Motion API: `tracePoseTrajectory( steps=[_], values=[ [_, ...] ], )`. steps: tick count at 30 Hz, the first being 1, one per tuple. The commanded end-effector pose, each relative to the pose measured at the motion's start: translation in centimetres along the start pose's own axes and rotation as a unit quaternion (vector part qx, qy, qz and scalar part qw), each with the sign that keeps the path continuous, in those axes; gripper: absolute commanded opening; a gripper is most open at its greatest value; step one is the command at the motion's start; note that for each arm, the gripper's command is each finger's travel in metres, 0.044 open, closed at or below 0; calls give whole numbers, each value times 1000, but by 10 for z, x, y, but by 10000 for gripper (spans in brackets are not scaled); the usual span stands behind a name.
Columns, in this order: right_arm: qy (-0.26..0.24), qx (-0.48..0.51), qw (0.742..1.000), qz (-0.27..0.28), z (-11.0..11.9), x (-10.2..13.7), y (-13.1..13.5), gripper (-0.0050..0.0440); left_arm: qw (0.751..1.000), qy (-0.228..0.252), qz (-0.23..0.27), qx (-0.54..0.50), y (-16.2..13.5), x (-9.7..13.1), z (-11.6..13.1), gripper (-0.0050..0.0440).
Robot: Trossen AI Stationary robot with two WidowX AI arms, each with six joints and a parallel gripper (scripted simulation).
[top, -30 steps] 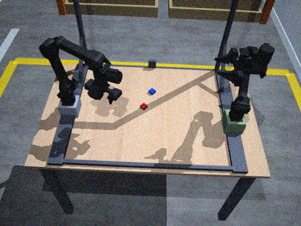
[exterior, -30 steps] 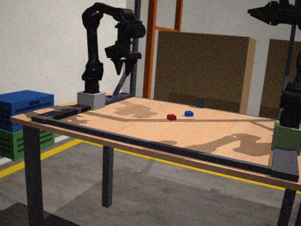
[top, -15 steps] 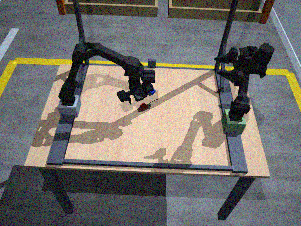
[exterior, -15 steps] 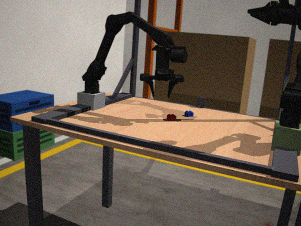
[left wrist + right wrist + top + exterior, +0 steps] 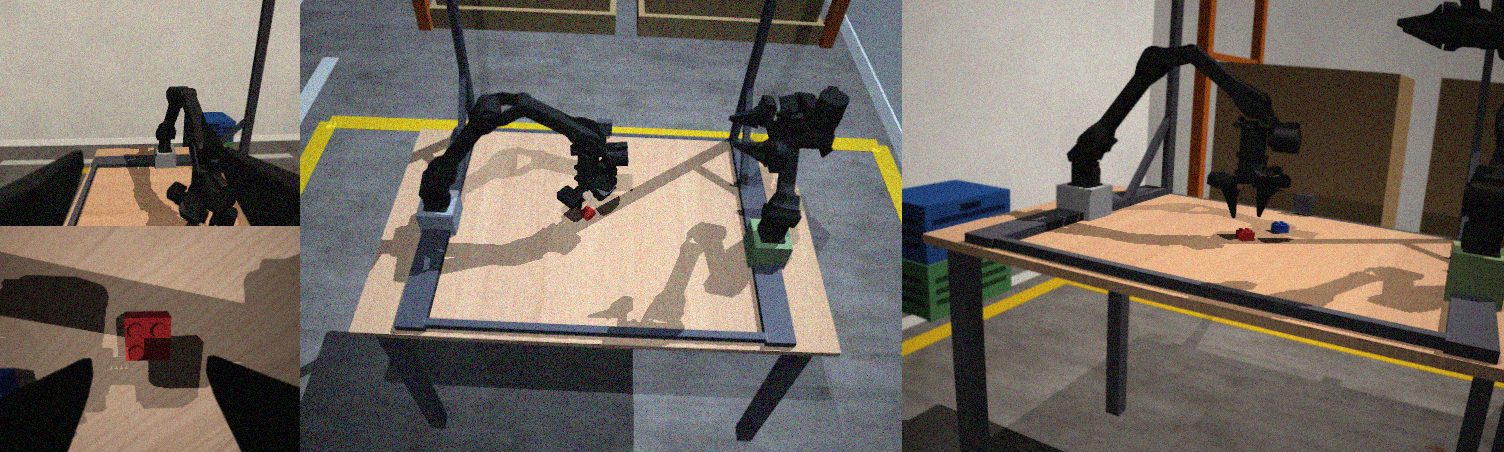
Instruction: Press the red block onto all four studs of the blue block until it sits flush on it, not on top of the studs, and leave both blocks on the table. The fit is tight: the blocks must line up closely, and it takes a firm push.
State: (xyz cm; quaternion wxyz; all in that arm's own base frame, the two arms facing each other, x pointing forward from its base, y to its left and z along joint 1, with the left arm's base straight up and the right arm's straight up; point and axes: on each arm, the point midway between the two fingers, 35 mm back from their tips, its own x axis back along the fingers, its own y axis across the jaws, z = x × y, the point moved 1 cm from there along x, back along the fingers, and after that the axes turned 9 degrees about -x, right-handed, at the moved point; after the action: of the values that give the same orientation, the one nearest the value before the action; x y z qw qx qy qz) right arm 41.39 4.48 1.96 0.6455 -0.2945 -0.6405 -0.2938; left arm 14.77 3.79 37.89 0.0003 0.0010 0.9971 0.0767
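With the right gripper (image 5: 589, 200) (image 5: 1246, 216) (image 5: 201, 212) (image 5: 150, 364) open and empty, the red block (image 5: 588, 213) (image 5: 1245, 234) (image 5: 136, 342) should be straddled squarely before closing, the blue block (image 5: 1280, 227) (image 5: 9, 382) nearby left undisturbed.

The right arm (image 5: 555, 116) (image 5: 1222, 77) (image 5: 192, 107) arches over the table, its gripper (image 5: 588, 196) (image 5: 1247, 216) (image 5: 150, 359) pointing down, fingers parted. The left gripper (image 5: 733, 130) (image 5: 1399, 22) (image 5: 152, 155) hangs level above the table, wide open.
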Motion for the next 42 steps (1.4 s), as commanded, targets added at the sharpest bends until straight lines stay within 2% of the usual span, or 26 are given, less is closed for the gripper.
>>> tracePoseTrajectory(
  steps=[1, 5, 22, 25, 26, 30, 42],
  values=[
    [-8, 2, 1000, -9, -4, 4, 3, 309, 1000, 0, 0, -2, 2, 0, -2, 400],
    [-5, 2, 1000, -4, -2, -22, 1, 309, 1000, 0, 0, -2, 2, 0, -2, 400],
    [-6, 2, 1000, -6, -3, -42, 1, 309, 1000, 0, 0, -2, 2, 0, -2, 400],
    [-7, 2, 1000, -8, -4, -41, 3, 237, 1000, 0, 0, -2, 2, 0, -2, 400],
    [-12, 1, 1000, -15, -5, -34, 5, 230, 1000, 0, 0, -2, 2, 0, -2, 400],
    [-12, 1, 1000, -15, -5, -34, 5, 217, 1000, 0, 0, -2, 2, 0, -2, 400],
    [-12, 1, 1000, -15, -5, -34, 5, 137, 1000, 0, 0, -2, 2, 0, -2, 400]
  ],
)
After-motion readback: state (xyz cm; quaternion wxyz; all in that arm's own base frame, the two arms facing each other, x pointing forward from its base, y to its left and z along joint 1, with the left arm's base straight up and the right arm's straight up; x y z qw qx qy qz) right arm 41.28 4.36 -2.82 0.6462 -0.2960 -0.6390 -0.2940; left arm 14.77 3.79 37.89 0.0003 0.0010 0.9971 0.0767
